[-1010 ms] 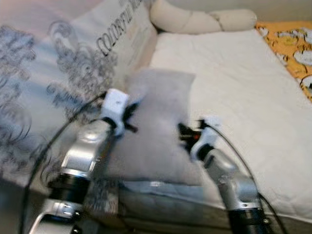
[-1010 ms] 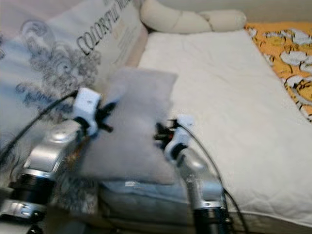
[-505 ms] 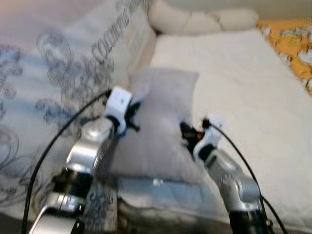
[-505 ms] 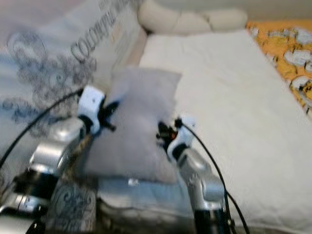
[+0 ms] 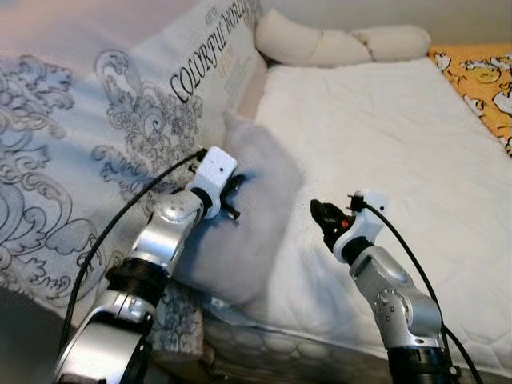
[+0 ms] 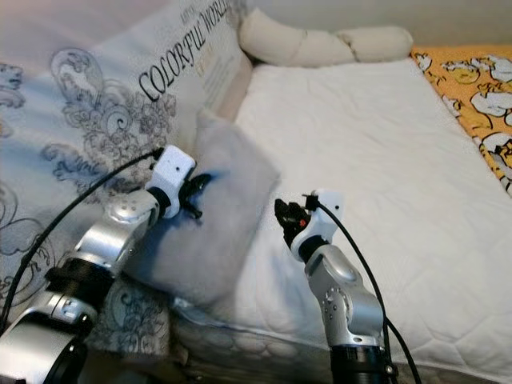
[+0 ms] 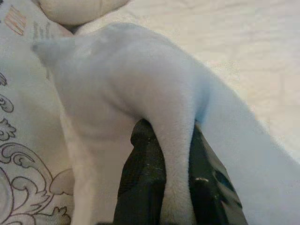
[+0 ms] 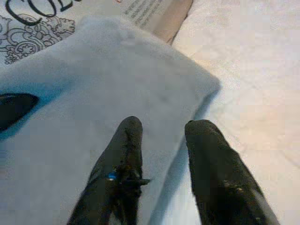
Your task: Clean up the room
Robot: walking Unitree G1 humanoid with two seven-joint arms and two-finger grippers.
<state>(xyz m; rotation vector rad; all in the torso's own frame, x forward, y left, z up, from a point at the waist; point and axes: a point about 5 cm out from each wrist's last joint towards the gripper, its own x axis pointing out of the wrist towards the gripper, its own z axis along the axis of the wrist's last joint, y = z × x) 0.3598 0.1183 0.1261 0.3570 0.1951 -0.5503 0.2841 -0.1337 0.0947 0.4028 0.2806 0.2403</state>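
A soft grey pillow [image 5: 252, 212] lies at the left side of the white mattress [image 5: 376, 144], leaning toward the big patterned cushion [image 5: 96, 152]. My left gripper [image 5: 232, 192] is shut on the grey pillow's edge; in the left wrist view a fold of the pillow [image 7: 173, 136] is pinched between the black fingers [image 7: 143, 183]. My right gripper [image 5: 324, 218] hovers just right of the pillow, open, with nothing between its fingers [image 8: 124, 164]; the pillow [image 8: 93, 108] lies right in front of them.
A cream bolster [image 5: 336, 44] lies along the head of the bed. An orange patterned blanket [image 5: 480, 76] covers the far right edge. The mattress's front edge [image 5: 320, 352] is right below my arms. Open white mattress stretches to the right.
The right gripper has let go of the pillow and drawn back to the right. The pillow has tipped left toward the patterned cushion, still held by the left gripper. The camera has shifted slightly.
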